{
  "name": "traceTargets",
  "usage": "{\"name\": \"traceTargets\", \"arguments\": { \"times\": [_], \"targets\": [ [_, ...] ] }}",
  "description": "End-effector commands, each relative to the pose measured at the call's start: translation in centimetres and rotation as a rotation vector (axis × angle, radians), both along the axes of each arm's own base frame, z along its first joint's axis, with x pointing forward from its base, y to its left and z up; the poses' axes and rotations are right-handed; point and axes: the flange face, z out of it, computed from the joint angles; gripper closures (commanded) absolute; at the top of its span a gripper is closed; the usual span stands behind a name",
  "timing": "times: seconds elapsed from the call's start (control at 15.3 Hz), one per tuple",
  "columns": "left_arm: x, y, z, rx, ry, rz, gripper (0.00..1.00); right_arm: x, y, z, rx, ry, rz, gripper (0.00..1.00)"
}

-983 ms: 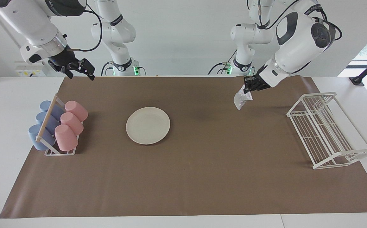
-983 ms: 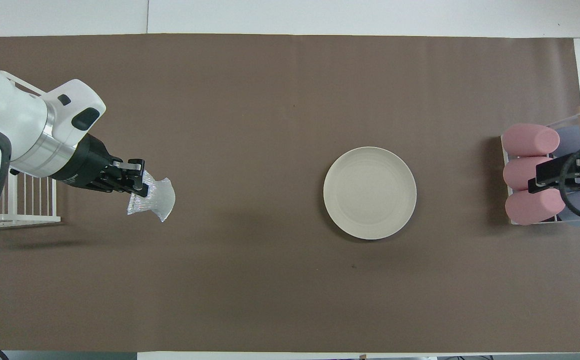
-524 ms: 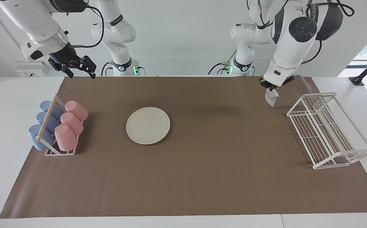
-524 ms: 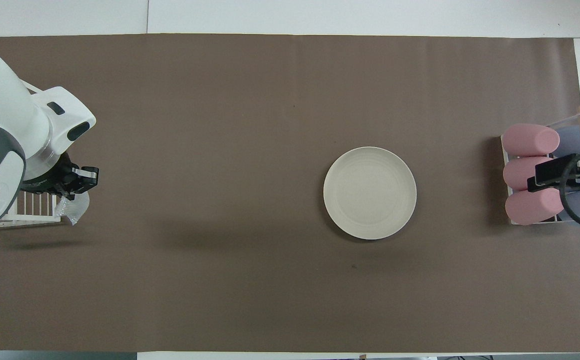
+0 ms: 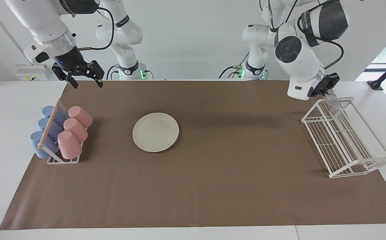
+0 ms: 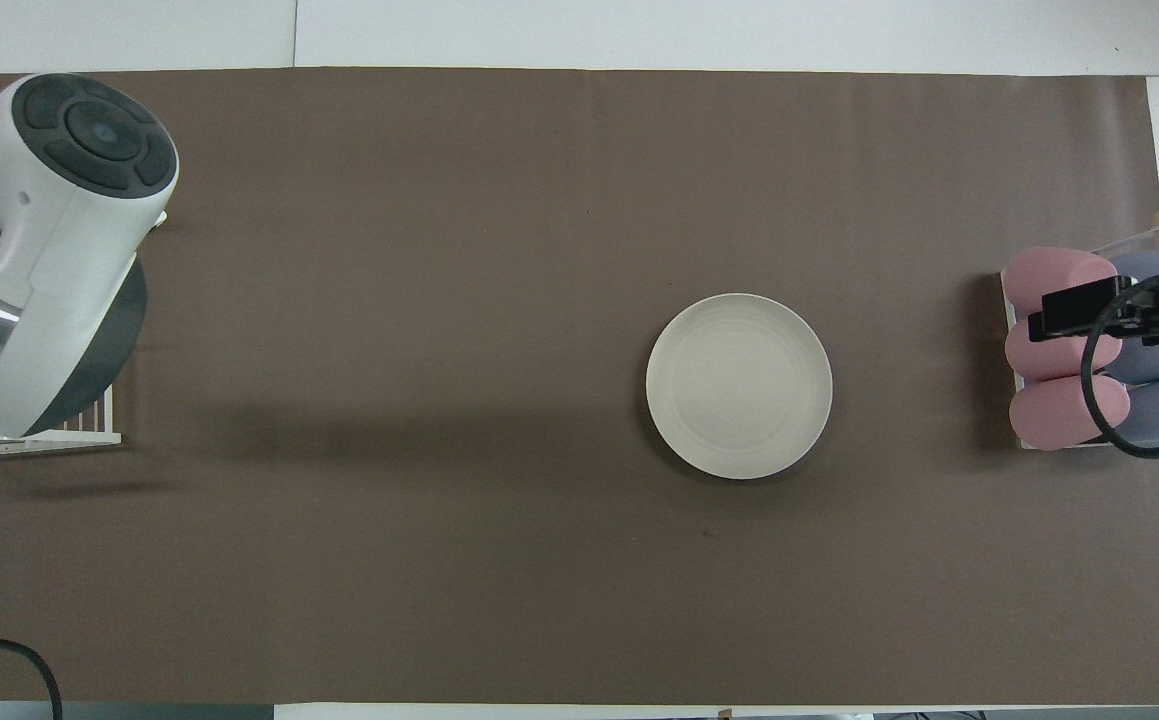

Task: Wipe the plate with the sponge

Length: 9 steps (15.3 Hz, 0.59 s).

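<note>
The cream-white plate (image 5: 155,132) lies flat on the brown mat, toward the right arm's end of the table; it also shows in the overhead view (image 6: 739,385). My left gripper (image 5: 328,89) is up over the end of the white wire rack that is nearer to the robots. It is shut on the silvery sponge (image 5: 333,100), which hangs just above the rack's top rail. In the overhead view the left arm hides both. My right gripper (image 5: 88,84) is open and empty, up in the air over the mat's edge by the cup holder.
The white wire rack (image 5: 342,140) stands at the left arm's end of the table. A holder with pink and blue cups (image 5: 61,133) lying on their sides stands at the right arm's end. The brown mat (image 5: 229,166) covers most of the table.
My left gripper has swung with the sponge away from the middle of the mat to over the wire rack. My right gripper has shifted slightly and turned.
</note>
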Motion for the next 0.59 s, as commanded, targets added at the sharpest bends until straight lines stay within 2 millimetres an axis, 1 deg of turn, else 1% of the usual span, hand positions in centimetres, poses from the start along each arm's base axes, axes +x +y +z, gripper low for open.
{"name": "traceTargets", "arguments": {
  "times": [0.0,0.07,0.2,0.26,0.33,0.46,0.52],
  "targets": [
    [2.1,1.0,-4.0,0.148,0.012,-0.043,1.0,0.7,-0.8,-0.4,-0.033,0.006,0.07,0.0],
    [2.6,1.4,-5.4,0.178,-0.004,-0.014,1.0,0.9,-2.0,-1.2,-0.044,0.032,0.056,0.0],
    [3.6,2.6,-8.7,0.214,-0.026,0.051,1.0,0.5,-3.2,-1.6,-0.04,0.08,0.035,0.0],
    [4.2,2.8,-10.5,0.226,-0.015,0.056,1.0,0.5,-3.0,-1.7,-0.04,0.082,0.04,0.0],
    [5.1,3.0,-11.5,0.237,-0.012,0.053,1.0,0.7,-2.8,-2.0,-0.04,0.088,0.046,0.0],
    [5.7,5.4,-12.2,0.264,-0.011,0.073,1.0,0.8,-3.0,-2.2,-0.039,0.091,0.051,0.0],
    [6.0,5.9,-12.5,0.271,-0.013,0.075,1.0,0.8,-3.8,-2.2,-0.037,0.081,0.058,0.0]
  ]
}}
